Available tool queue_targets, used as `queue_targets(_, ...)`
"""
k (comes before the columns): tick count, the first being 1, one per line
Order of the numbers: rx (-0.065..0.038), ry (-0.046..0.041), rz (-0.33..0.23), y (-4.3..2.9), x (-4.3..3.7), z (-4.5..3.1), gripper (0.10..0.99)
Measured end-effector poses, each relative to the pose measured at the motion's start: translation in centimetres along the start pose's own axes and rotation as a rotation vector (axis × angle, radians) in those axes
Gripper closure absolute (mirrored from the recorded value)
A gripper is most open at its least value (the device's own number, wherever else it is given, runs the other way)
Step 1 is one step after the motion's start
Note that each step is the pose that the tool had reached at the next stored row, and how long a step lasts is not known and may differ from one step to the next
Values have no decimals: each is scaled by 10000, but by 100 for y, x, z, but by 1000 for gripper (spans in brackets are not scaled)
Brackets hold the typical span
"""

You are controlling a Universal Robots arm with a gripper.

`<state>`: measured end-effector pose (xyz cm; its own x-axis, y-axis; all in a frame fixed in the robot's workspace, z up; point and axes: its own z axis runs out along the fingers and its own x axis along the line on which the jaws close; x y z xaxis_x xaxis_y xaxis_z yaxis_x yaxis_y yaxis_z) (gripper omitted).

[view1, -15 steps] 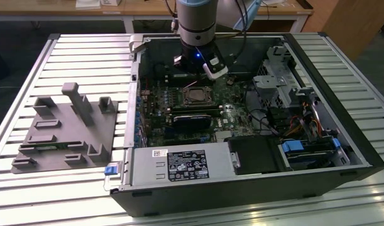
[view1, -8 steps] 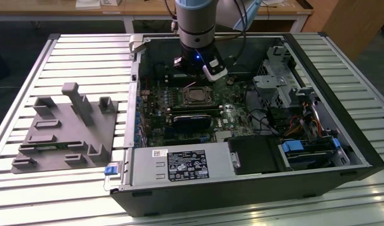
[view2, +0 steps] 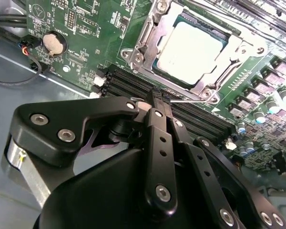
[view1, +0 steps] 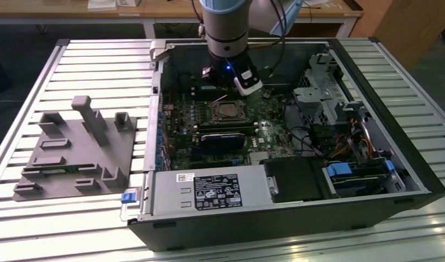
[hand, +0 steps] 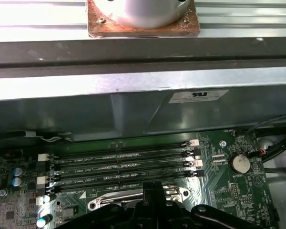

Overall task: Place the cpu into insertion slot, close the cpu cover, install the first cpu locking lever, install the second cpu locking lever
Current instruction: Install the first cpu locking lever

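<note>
The cpu (view2: 193,47), a pale silvery square chip, lies in the insertion slot (view1: 227,112) on the green motherboard. The cpu cover (view2: 150,40), a silvery frame with a cut-out middle, lies flat over the chip's edges. My gripper (view2: 159,98) has its black fingers (view2: 155,124) pressed together, shut, just beside the slot's rim and over the black memory slots. A thin silvery locking lever (view2: 183,100) runs out from the fingertips along the slot's edge; it is not pinched. In the exterior view the gripper (view1: 222,94) hangs inside the open computer case, just behind the slot.
Several black memory slots (hand: 119,167) lie between the socket and the case wall (hand: 133,109). A coin battery (view2: 54,43) sits on the board nearby. A power supply (view1: 207,191), a drive cage (view1: 331,98) and cables crowd the case. A grey fixture plate (view1: 76,153) lies at the exterior view's left.
</note>
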<state>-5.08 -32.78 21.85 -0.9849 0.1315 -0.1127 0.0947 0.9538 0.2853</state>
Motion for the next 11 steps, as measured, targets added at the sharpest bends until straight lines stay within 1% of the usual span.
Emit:
queue_targets(1,-8,-19,4,-1,8,2,980)
queue_targets(7,-14,-74,11,-6,42,4,980)
queue_targets(9,-22,-135,10,-11,51,12,980)
queue_targets(11,-39,-256,-11,-14,64,20,980)
